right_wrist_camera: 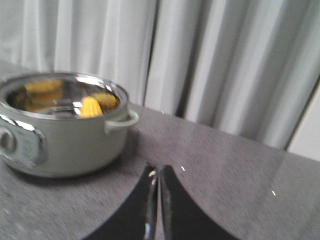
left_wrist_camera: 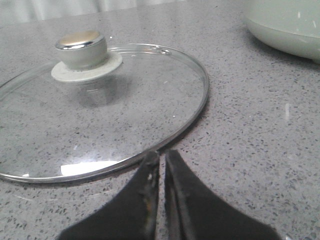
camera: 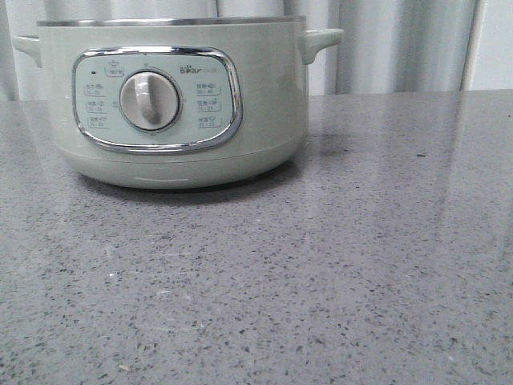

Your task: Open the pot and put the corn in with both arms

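The pale-green pot (camera: 172,96) stands at the back left of the grey counter, lid off, its dial facing me. In the right wrist view the pot (right_wrist_camera: 60,135) is open and the yellow corn (right_wrist_camera: 91,106) lies inside it, with reflections on the steel wall. The glass lid (left_wrist_camera: 95,110) with its knob (left_wrist_camera: 82,49) lies flat on the counter in the left wrist view, next to the pot's edge (left_wrist_camera: 285,25). My left gripper (left_wrist_camera: 162,156) is shut and empty, just at the lid's rim. My right gripper (right_wrist_camera: 157,171) is shut and empty, above the counter beside the pot.
Pale curtains (camera: 401,44) hang behind the counter (camera: 321,265). The pot's side handle (camera: 319,40) sticks out to the right. Neither arm shows in the front view.
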Robot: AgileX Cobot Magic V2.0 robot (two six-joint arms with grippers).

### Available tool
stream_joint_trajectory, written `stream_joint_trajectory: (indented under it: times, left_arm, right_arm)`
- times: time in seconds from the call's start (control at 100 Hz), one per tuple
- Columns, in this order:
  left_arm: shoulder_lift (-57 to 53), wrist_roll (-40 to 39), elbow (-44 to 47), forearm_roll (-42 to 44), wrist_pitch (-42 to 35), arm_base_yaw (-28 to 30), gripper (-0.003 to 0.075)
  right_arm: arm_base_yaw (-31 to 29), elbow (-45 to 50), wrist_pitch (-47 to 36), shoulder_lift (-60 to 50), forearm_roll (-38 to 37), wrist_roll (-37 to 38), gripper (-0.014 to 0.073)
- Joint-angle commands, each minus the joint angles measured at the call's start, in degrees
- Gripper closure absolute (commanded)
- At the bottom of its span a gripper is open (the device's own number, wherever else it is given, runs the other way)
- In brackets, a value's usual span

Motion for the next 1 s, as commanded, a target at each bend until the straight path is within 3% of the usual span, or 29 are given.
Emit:
stream_joint_trajectory:
  times: [0.0,0.11,0.33,0.4,0.48,0.56,0.75,0.99]
  left_arm:
    - [-1.92,-0.65,0.43,0.02,-2.02,-0.42,0.0741]
    - [-1.92,-0.65,0.43,0.02,-2.02,-0.42,0.0741]
    - [-1.92,-0.65,0.43,0.02,-2.02,-0.42,0.0741]
    - [-1.92,-0.65,0.43,0.02,-2.02,-0.42,0.0741]
    - [-1.92,-0.65,0.43,0.02,-2.02,-0.42,0.0741]
    - [-1.92,-0.65,0.43,0.02,-2.02,-0.42,0.0741]
    - [-1.92,-0.65,0.43,0.02,-2.13,-0.42,0.0741]
    - [-1.92,-0.65,0.43,0.02,-2.13,-0.42,0.0741]
  right_arm:
    - [-2.50,3.51,-5.52,0.68,-3.05,1.23,0.0638]
    - [-8.15,12.39,-10.82,0.68,-3.05,5.94,0.0638]
    - [-18.73,32.17,-37.68,-1.75,3.31,6.05,0.0639]
    - [-20.89,36.93,-41.93,-4.05,3.98,6.05,0.0639]
    - [-22.46,39.73,-40.31,-7.09,3.98,6.05,0.0639]
    - [-23.40,39.51,-29.76,-11.29,3.98,6.05,0.0639]
    - [-23.52,39.51,-16.10,-13.08,3.98,6.05,0.0639]
    - [-23.52,39.51,-16.69,-13.08,3.88,6.05,0.0639]
